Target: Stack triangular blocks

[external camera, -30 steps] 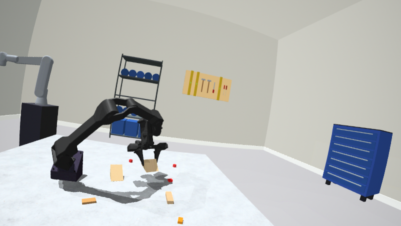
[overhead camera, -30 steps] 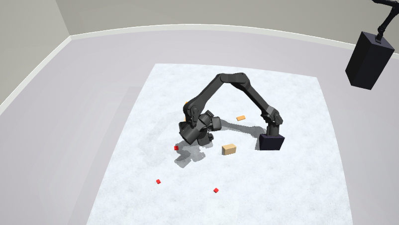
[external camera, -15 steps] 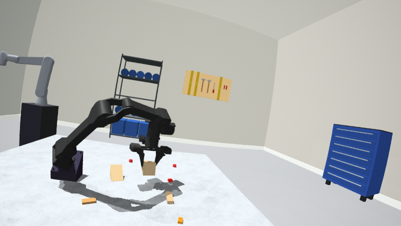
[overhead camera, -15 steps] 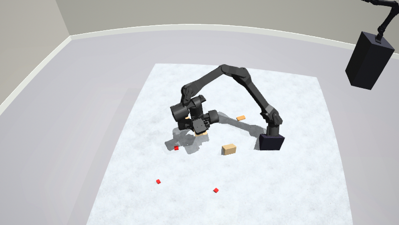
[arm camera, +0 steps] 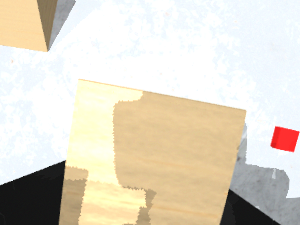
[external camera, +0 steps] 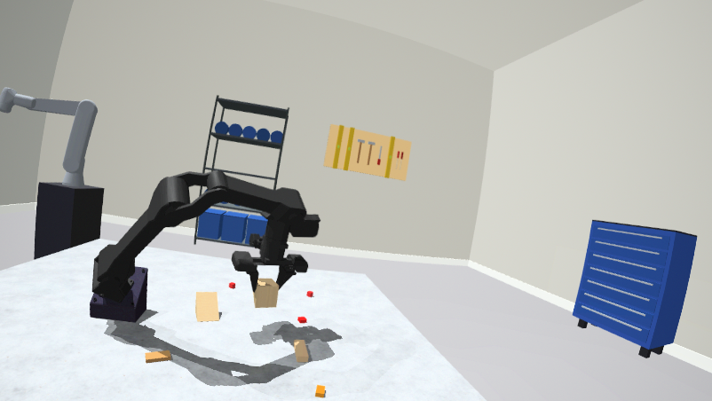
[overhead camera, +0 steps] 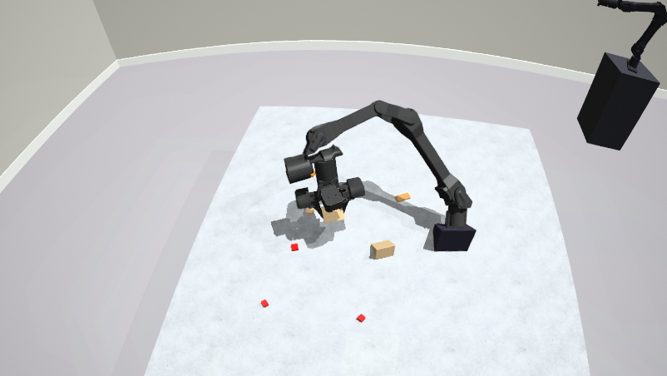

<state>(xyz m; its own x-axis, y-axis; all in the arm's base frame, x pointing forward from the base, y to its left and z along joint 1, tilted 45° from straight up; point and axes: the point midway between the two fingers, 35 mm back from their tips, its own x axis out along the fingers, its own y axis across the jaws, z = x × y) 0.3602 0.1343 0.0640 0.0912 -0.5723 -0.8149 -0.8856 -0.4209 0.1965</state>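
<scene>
My gripper [overhead camera: 332, 213] [external camera: 267, 288] [arm camera: 144, 178] is shut on a light wooden triangular block [overhead camera: 333, 215] [external camera: 265, 295] [arm camera: 175, 144]. It holds the block above the table, with one finger at each side. A broad flat face of the block fills much of the wrist view. The other triangular block [overhead camera: 382, 250] [external camera: 207, 306] [arm camera: 20, 24] stands on the table [overhead camera: 443, 299] [external camera: 59, 279] between the held block and the arm's base, apart from both. Its sloped face shows in the exterior view. The held block's underside is hidden.
A small wooden block [overhead camera: 309, 211] [external camera: 301, 351] lies near the gripper's shadow. An orange bar [overhead camera: 402, 196] [external camera: 158, 357] lies nearer the base. A small orange block [overhead camera: 313, 173] [external camera: 320, 391] lies farther out. Three red cubes [overhead camera: 294, 247] [external camera: 302, 319] are spread over the table.
</scene>
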